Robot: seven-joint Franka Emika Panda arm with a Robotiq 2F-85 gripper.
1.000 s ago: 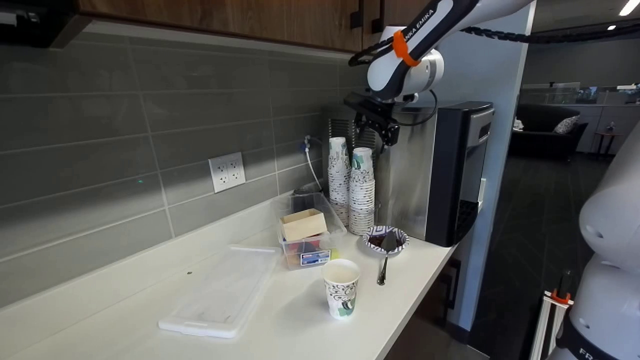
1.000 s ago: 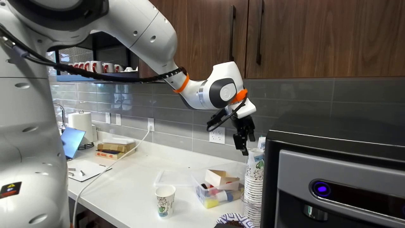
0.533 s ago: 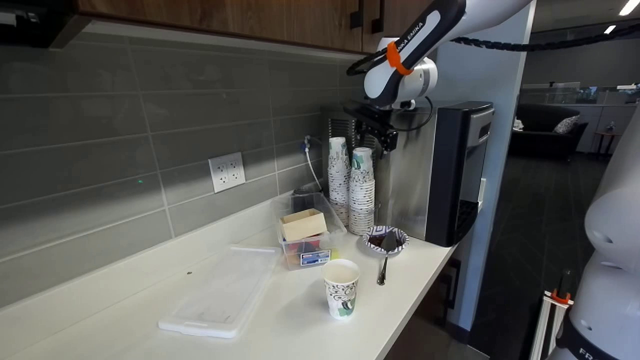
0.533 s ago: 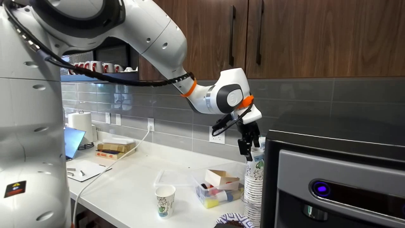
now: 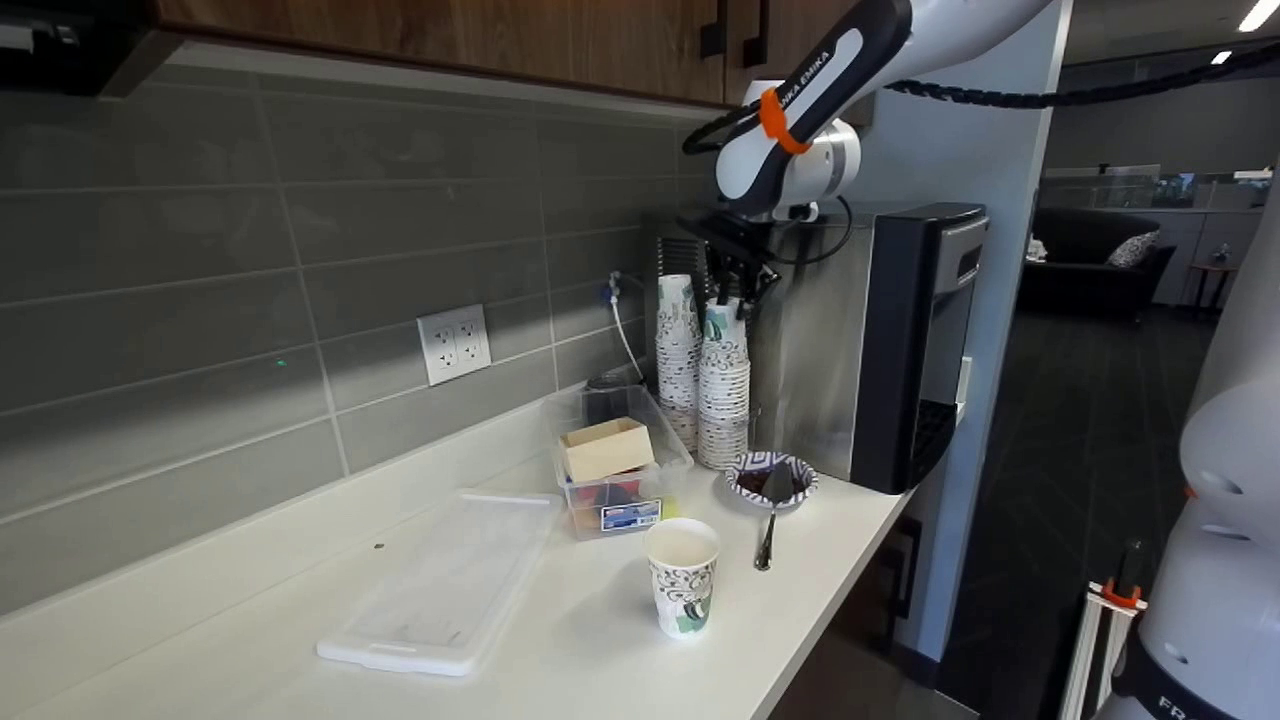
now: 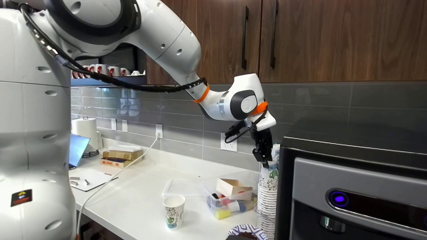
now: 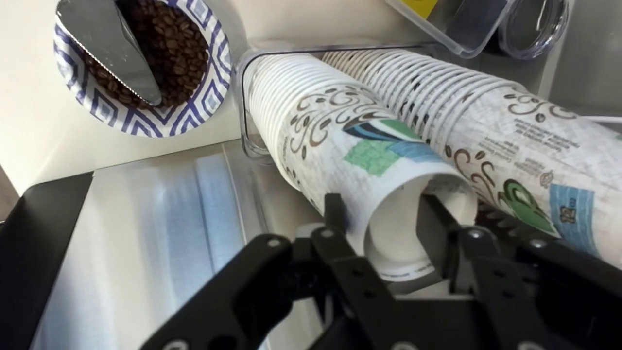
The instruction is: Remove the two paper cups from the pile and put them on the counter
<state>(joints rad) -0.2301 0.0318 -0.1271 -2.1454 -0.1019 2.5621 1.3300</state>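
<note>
Since a second ago your white, orange-strapped arm (image 6: 171,41) has dipped a little at the end of the long off-white countertop (image 5: 570,640) where the dark, steel-sided coffee machine (image 5: 815,350) stands. Just beside that machine, set back from the front edge, rises the tall column of nested, inverted white paper cups (image 5: 724,400). One white paper cup with a green logo (image 5: 683,590) stands upright alone, nearer the front edge, so one of the two looks done. The second, seemingly the column's topmost cup (image 7: 371,153), has yet to come off and be set down. Your black two-fingered claw (image 7: 384,214) is closing at that cup's top, one finger outside the wall, the other over the recessed base; nothing looks held.
</note>
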